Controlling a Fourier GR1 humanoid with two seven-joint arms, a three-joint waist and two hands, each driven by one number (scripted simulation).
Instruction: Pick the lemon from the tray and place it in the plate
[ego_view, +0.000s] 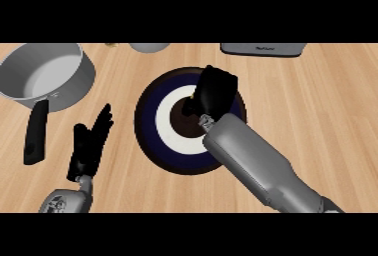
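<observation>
Under the curled right hand (214, 95), where a sliver of yellow at its left edge suggests the lemon (194, 93) is gripped, lies the plate (156, 117), apparently for release; the left hand (90, 142) rests open beyond, nearer the saucepan (46, 75).

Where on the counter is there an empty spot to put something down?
Bare wood lies right of the plate, below the grey box. A smaller patch sits between the pot and plate. It is crowded on the plate, under the right hand, and at the left hand by the pot's handle.
</observation>
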